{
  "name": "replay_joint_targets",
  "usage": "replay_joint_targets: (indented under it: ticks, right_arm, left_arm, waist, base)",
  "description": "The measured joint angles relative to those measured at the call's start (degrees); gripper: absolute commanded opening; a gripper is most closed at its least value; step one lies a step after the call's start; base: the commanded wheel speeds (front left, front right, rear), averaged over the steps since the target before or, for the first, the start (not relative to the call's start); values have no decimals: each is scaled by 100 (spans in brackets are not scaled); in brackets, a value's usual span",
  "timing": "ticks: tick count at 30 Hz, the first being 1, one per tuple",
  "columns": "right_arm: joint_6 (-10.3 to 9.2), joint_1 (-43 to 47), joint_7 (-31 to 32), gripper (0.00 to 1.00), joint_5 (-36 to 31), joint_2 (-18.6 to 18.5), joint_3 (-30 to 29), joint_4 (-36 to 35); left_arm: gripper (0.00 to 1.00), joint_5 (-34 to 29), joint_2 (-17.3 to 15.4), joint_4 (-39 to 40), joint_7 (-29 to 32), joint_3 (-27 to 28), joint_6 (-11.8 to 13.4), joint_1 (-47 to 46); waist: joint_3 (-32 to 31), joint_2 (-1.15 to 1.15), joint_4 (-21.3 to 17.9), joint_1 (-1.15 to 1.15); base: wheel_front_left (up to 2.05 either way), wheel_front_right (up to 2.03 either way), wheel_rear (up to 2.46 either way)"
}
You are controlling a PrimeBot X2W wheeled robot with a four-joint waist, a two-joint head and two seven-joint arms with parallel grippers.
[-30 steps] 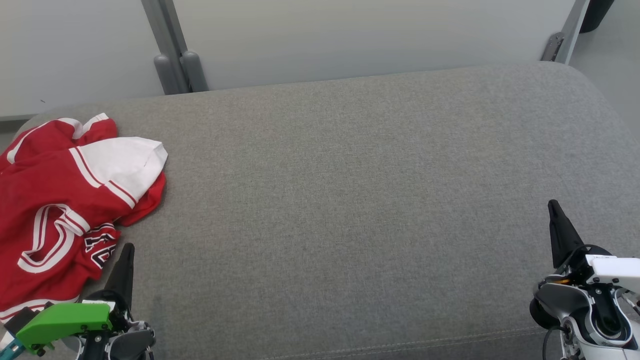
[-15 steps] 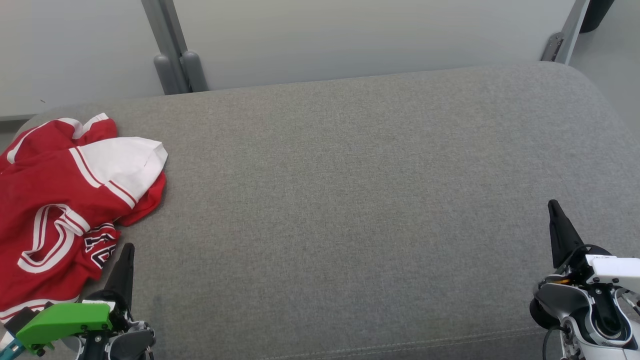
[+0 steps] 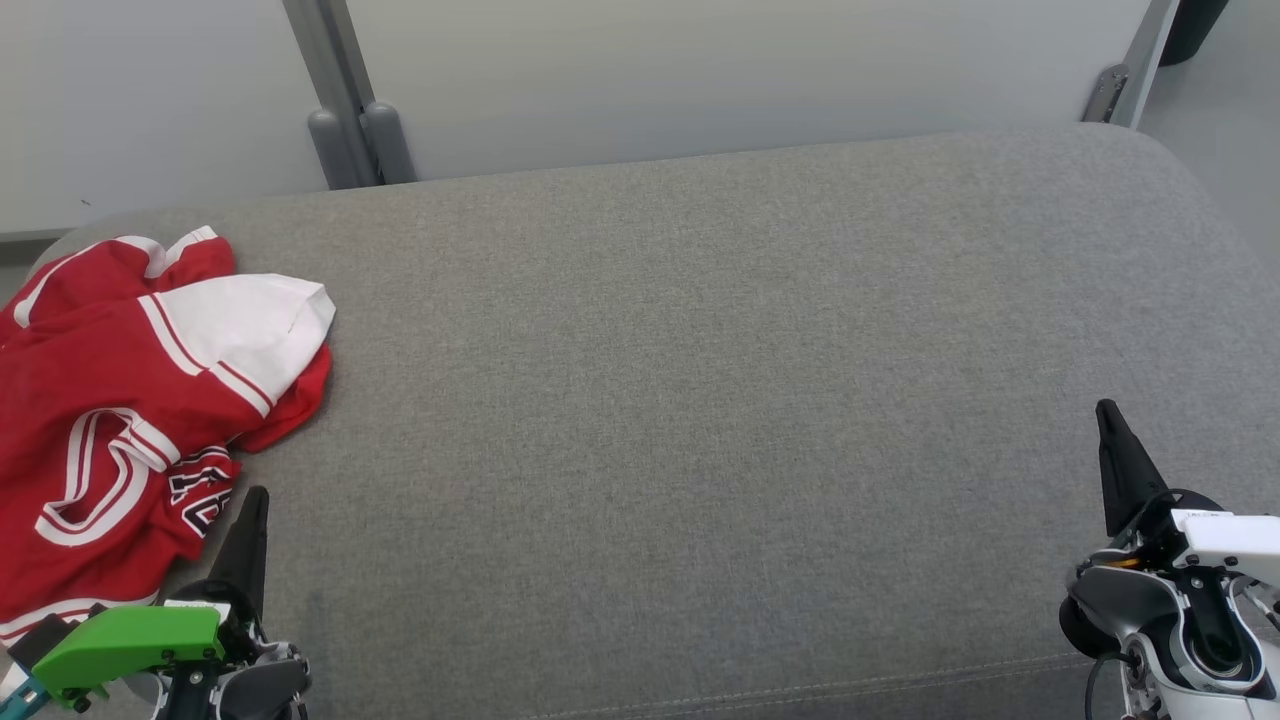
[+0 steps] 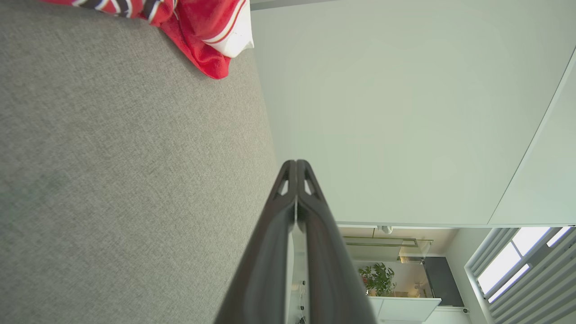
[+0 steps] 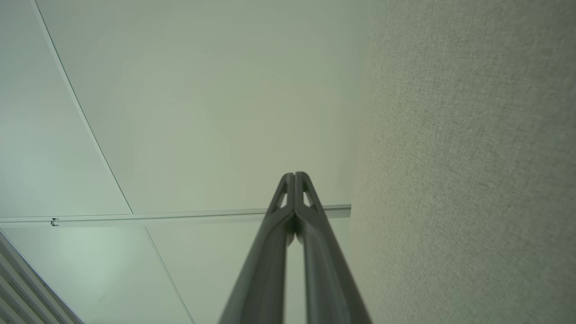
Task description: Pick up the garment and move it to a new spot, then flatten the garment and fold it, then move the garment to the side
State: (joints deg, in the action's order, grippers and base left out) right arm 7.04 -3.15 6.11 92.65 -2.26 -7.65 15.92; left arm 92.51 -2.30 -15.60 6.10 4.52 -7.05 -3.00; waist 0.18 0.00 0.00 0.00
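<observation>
The garment (image 3: 130, 400), a red jersey with white panels and striped trim, lies crumpled at the left end of the grey fabric-covered tabletop (image 3: 700, 400). The head view's left edge cuts it off, so its full extent cannot be judged. Dark lettering shows near its lower folds, but the cloth is bunched over it and it cannot be read. One white sleeve end lies on top, toward the middle of the tabletop.

The left gripper (image 3: 257, 497) sits just beside the garment's near edge. Its fingers are pressed together into a single dark point and grip nothing. Whether that point touches the cloth is hard to tell from above. A green part (image 3: 130, 635) on its wrist covers some of the jersey's hem, and the bottom edge cuts off the gripper body.

In the left wrist view, the left gripper (image 4: 296, 163) shows both fingers meeting along their length, with a corner of the garment (image 4: 202, 27) at the top edge and the rest out of frame.

The right gripper (image 3: 1108, 415) is at the far right, well apart from the garment. Its fingers are also closed and empty, as the right wrist view (image 5: 294, 174) confirms, and its body is cropped by the frame corner.
</observation>
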Motion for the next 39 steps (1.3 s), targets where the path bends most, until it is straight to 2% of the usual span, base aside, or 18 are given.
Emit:
replay_joint_targets:
  ticks: [24, 25, 30, 39]
  right_arm:
    - [0, 0, 0, 0, 0, 0, 0, 0]
    - [0, 0, 0, 100, 0, 0, 0, 0]
    - [-7, 197, -2, 100, 2, 97, 19, 199]
    - [-7, 226, -149, 100, -89, 94, 60, 109]
  left_arm:
    - [0, 0, 0, 0, 0, 2, 0, 0]
    - [100, 0, 0, 0, 0, 2, 0, 0]
    - [100, 0, 82, -205, -3, -40, 5, 182]
    - [100, -51, 99, -181, -113, -138, 7, 207]
  waist:
    - [0, 0, 0, 0]
    - [0, 0, 0, 0]
    - [0, 0, 0, 0]
    - [5, 0, 6, 0]
  base:
    - [0, 0, 0]
    - [0, 0, 0]
    - [0, 0, 0]
    - [0, 0, 0]
